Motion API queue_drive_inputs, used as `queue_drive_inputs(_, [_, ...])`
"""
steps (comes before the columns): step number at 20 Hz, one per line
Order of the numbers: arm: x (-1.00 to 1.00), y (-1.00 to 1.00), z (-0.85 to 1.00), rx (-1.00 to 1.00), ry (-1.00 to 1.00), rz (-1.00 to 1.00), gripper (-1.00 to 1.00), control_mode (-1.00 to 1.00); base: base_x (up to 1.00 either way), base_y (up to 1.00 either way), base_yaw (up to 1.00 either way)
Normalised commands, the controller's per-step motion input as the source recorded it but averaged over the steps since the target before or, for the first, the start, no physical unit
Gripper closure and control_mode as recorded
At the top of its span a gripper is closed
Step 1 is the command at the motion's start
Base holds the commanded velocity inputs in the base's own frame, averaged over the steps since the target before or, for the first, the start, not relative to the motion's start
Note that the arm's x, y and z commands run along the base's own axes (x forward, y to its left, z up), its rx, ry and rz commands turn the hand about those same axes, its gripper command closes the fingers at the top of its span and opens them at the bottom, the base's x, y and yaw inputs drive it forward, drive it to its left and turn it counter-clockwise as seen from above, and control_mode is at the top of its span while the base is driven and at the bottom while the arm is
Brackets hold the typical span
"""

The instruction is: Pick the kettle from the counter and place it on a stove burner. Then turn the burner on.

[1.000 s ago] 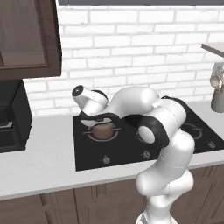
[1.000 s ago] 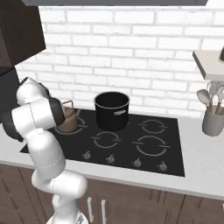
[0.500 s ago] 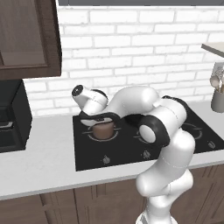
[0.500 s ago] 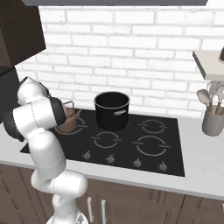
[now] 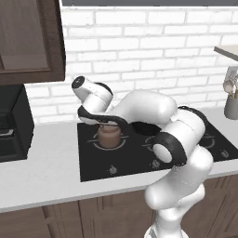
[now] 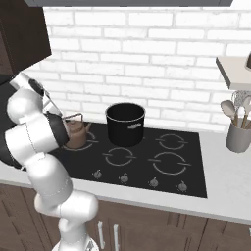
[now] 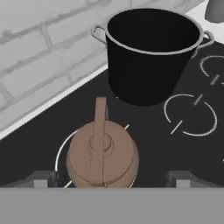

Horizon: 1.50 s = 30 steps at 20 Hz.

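- The kettle point(image 7: 101, 154) stands upright on the stove point(image 6: 142, 164), inside the grey ring of the rear left burner point(image 7: 65, 146), just beside the tall black pot point(image 6: 125, 123).
- The hand point(image 7: 111, 178) hangs over the kettle with its two fingertips point(image 7: 41, 178) spread wide, one to each side of the copper body and clear of it; it is released and grips nothing.
- Judging from this, the placing step is done: the kettle sits on a burner, off the pale surface point(image 5: 42, 172).
- The step in hand is the retreat from the kettle, and turning the burner on is not yet done.
- The next move calls for lifting the hand clear of the thin arched handle without snagging it, then reaching down to the row of knobs point(image 6: 124, 177) at the stove's front edge.
- Which knob serves this burner is hard to tell; probably the leftmost one.
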Motion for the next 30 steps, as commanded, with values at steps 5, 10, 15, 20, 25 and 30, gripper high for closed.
queue_drive_inputs(5, [-1.00, -0.29, 0.05, 0.01, 0.01, 0.11, -1.00, -1.00, 0.00, 0.00, 0.00])
queue_drive_inputs(10, [-1.00, -0.50, -0.10, 0.09, 0.16, 0.20, -1.00, -1.00, 0.00, 0.00, 0.00])
queue_drive_inputs(15, [-0.92, -0.33, -0.88, 0.09, 0.46, 0.30, -1.00, -1.00, 0.00, 0.00, 0.00])
queue_drive_inputs(20, [-0.18, 0.23, -0.74, 0.06, 0.30, 0.28, -1.00, -1.00, 0.00, 0.00, 0.00])
queue_drive_inputs(25, [0.13, 0.35, -0.25, 0.00, 0.09, 0.01, -1.00, -1.00, 0.00, 0.00, 0.00])
queue_drive_inputs(30, [0.38, 0.31, -0.48, 0.00, 0.00, 0.00, -1.00, -1.00, 0.00, 0.00, 0.00])
